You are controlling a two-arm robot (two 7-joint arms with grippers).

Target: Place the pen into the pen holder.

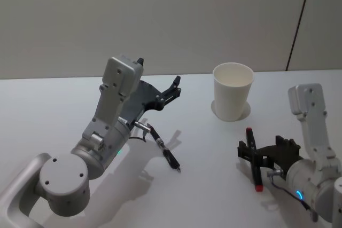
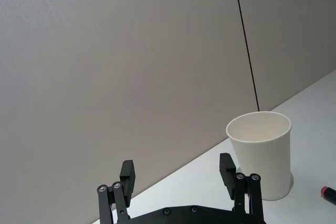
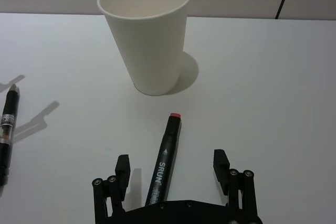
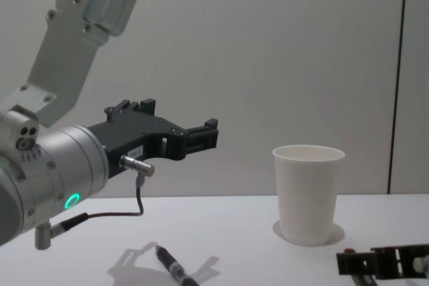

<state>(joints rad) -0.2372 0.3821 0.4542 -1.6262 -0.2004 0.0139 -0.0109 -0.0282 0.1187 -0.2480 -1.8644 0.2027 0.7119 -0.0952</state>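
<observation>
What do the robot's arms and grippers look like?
The left arm and right arm are silver-grey, boxy links on round joints. The left gripper and right gripper are black, two slim fingers each. A thin black cable loops from the left wrist, where a green light ring glows; the right has a blue light.

Marker: rear end hidden under the right gripper body, between its spread jaws. Pen: one end cut off by the frame edge, well outside those jaws. Small print beside "SRUN" on the marker: illegible.
</observation>
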